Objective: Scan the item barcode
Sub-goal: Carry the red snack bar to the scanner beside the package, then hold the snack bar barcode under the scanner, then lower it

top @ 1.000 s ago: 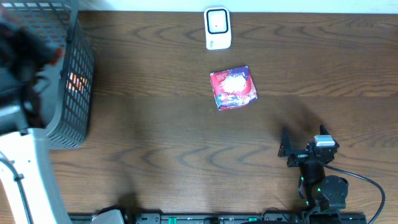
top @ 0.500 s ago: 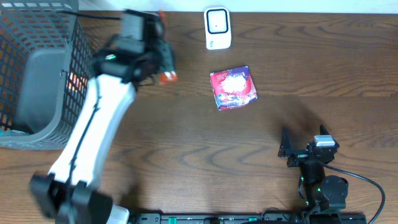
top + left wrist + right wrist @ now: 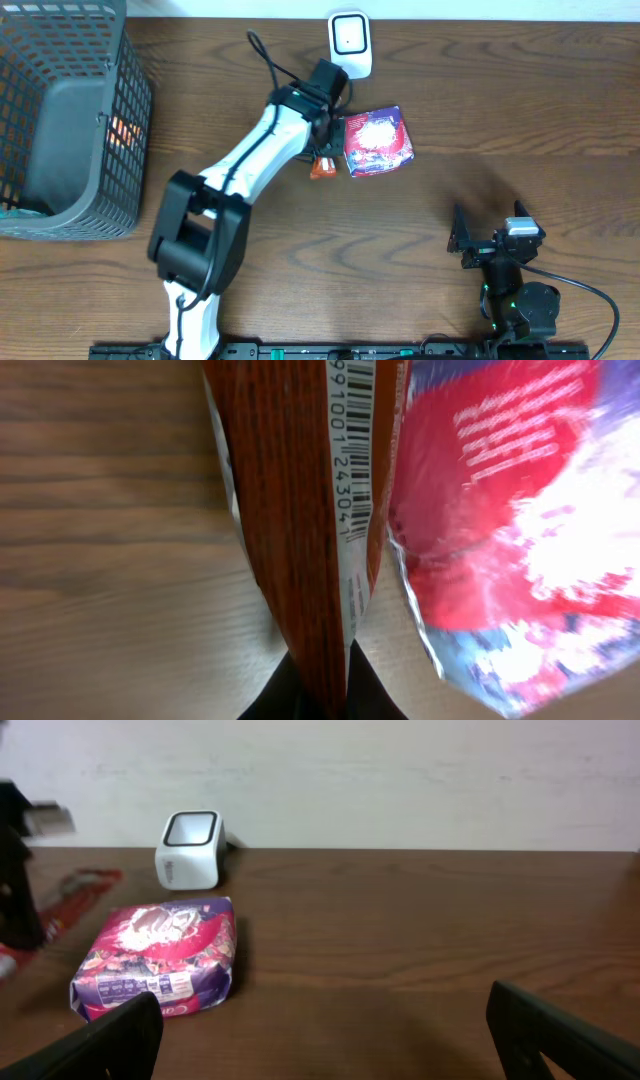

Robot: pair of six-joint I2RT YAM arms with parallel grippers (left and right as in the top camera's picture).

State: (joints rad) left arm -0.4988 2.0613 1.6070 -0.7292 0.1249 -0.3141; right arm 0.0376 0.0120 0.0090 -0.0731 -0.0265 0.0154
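Observation:
My left gripper [image 3: 323, 148] is shut on the item, a thin orange-red packet [image 3: 321, 166], and holds it just left of a red and purple pouch [image 3: 377, 140]. In the left wrist view the packet [image 3: 290, 510] hangs edge-on from the jaws [image 3: 322, 685]. A white barcode strip [image 3: 350, 450] runs along the packet, and the pouch [image 3: 500, 510] lies to its right. The white scanner [image 3: 350, 44] stands at the table's far edge, just beyond the gripper. My right gripper [image 3: 478, 240] rests open at the near right. Nothing lies between its fingers [image 3: 100, 1040].
A grey wire basket [image 3: 120, 130] stands at the far left with something orange inside. From the right wrist view the scanner [image 3: 190, 850], the pouch [image 3: 155, 970] and the orange-red packet [image 3: 75, 895] sit ahead to the left, before a white wall.
My left arm has swung from the basket rightwards across the table with the orange-red packet, ending beside the red and purple pouch. The right arm has not moved.

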